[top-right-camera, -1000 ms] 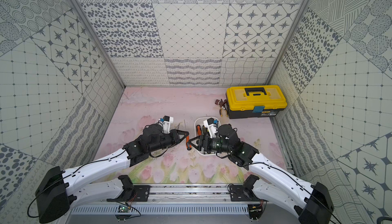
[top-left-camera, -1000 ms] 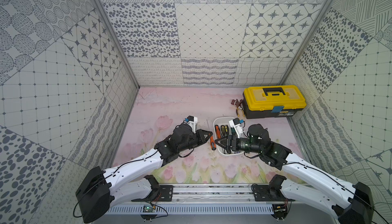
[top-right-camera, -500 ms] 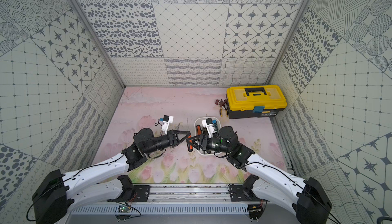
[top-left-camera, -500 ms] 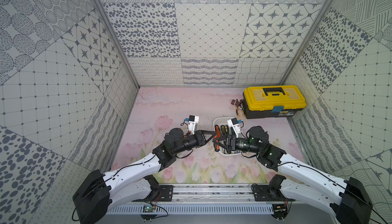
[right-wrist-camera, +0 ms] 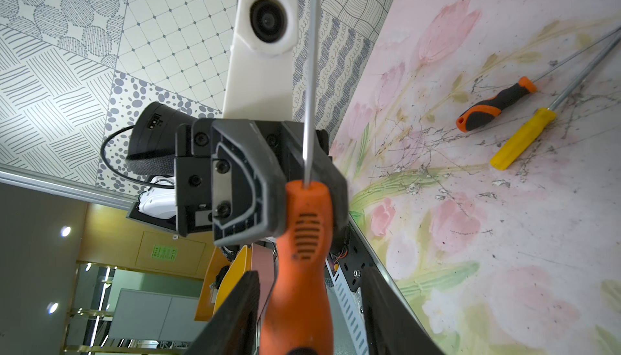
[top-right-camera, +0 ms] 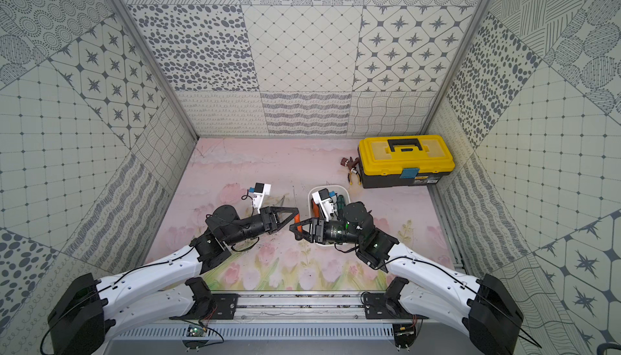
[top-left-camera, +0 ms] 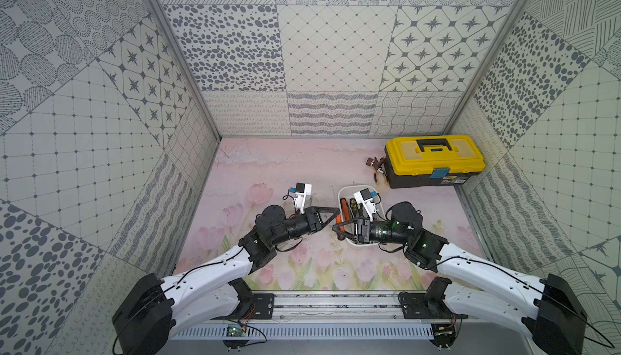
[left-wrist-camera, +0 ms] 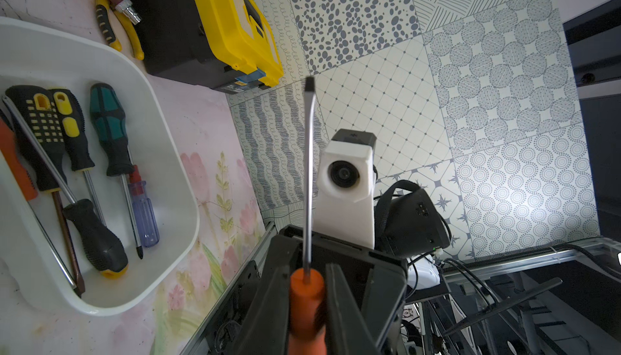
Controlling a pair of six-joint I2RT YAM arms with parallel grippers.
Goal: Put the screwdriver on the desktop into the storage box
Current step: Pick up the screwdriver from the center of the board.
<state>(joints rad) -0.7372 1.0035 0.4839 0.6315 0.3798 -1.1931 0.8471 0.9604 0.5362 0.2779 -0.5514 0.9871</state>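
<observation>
My left gripper (left-wrist-camera: 307, 279) is shut on the narrow end of an orange-handled screwdriver (left-wrist-camera: 306, 306), held above the desktop (top-left-camera: 285, 168). The bare shaft (left-wrist-camera: 309, 168) sticks out past the jaws. My right gripper (right-wrist-camera: 311, 271) faces it tip to tip, seen in both top views (top-left-camera: 337, 227) (top-right-camera: 294, 229). Its jaws are open and straddle the handle's thick end (right-wrist-camera: 299, 286), with a gap on each side. The white storage box (top-left-camera: 349, 189) (left-wrist-camera: 161, 101) lies just behind the grippers and holds several screwdrivers. Two more screwdrivers lie on the desktop, one orange and black (right-wrist-camera: 494, 108), one yellow (right-wrist-camera: 521, 138).
A black toolbox with a yellow lid (top-left-camera: 433, 158) stands at the back right. Yellow-handled pliers (top-left-camera: 378, 173) lie next to its left end. Patterned walls close in the desktop on three sides, and a metal rail runs along the front edge.
The two grippers have drawn together until their tips meet beside the storage box. My right gripper's jaws have narrowed around the orange handle, which the left still holds.
</observation>
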